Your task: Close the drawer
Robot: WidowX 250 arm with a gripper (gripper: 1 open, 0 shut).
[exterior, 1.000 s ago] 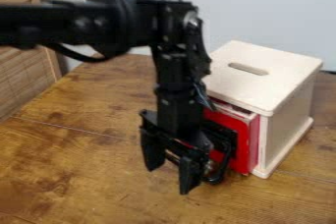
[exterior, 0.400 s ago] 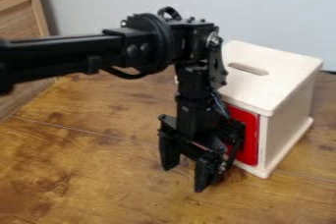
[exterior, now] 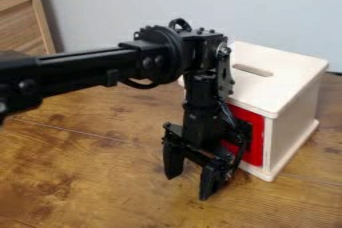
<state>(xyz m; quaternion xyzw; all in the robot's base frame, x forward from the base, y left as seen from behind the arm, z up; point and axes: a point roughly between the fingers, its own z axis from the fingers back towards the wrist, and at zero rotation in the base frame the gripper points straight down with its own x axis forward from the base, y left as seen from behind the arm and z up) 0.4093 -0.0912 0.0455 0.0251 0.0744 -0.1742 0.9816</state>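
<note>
— What did the drawer look like?
— It was red in front, sitting in a pale wooden box near the counter's right edge.
— And the gripper?
— Its fingers were apart, hanging right in front of the drawer and hiding part of it.

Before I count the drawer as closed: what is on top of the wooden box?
The wooden box top shows only a dark slot; nothing rests there. The tool covers most of the red drawer front, so its seating is unclear.
</note>
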